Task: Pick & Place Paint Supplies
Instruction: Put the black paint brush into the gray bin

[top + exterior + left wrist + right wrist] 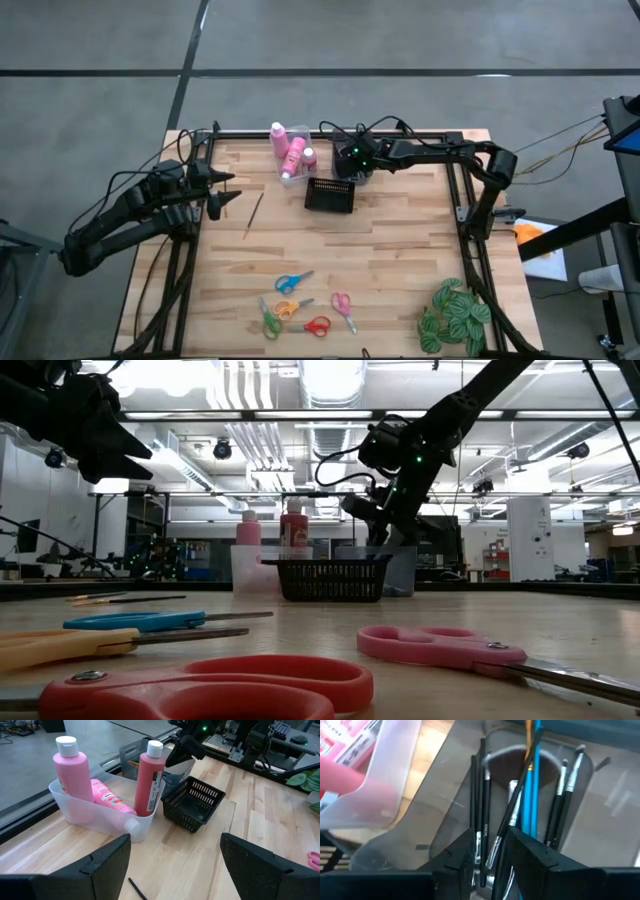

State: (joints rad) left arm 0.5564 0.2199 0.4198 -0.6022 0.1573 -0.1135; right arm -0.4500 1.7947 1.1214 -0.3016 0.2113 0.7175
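Over clear bin (420,840), right gripper (492,855), paintbrushes (530,795)

Both arms matte black, jointed segments, black cables looped alongside. Right gripper (356,162) wrist carries lit green LED. Left gripper (172,865) fingers (107,862) broad, angular, dark plastic, flat faceted faces, bevelled edges.
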